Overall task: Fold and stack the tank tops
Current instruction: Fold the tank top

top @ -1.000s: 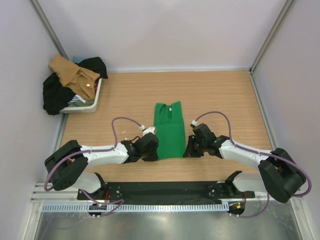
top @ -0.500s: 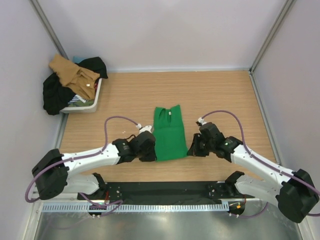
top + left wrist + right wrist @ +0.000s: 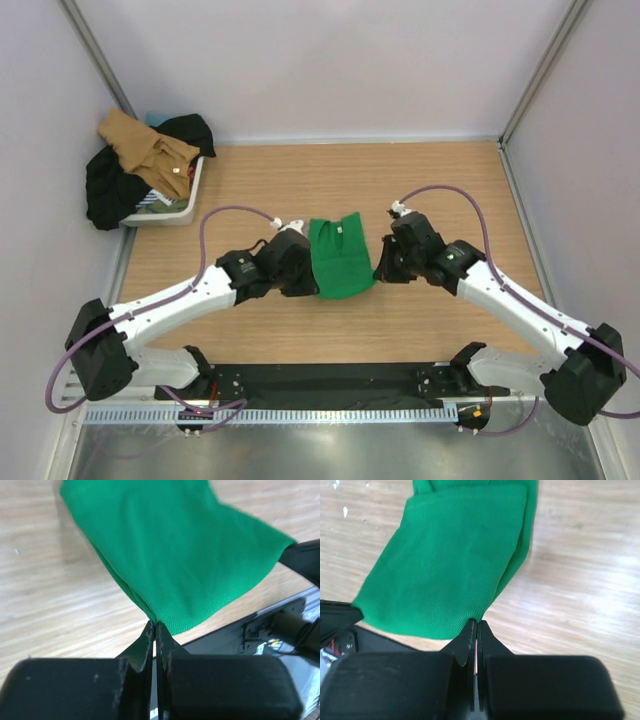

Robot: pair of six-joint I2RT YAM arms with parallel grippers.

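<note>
The bright green tank top [image 3: 339,256] lies in the middle of the wooden table, its near hem lifted off the wood. My left gripper [image 3: 306,277] is shut on the hem's left corner; in the left wrist view [image 3: 156,624] the cloth [image 3: 175,555] hangs from the closed tips. My right gripper [image 3: 380,270] is shut on the hem's right corner, as the right wrist view [image 3: 475,622] shows, with the green cloth [image 3: 450,565] spreading away from it. The tan tank top [image 3: 150,150] lies on the pile in the basket at the back left.
A white basket [image 3: 185,205] at the back left holds the tan top and black garments [image 3: 110,185] that spill over its side. White walls close in the table on three sides. A black rail [image 3: 330,380] runs along the near edge.
Both grippers have moved away from the near edge with the green hem in them. The near part of the tank top has lifted and the visible cloth has become shorter.
</note>
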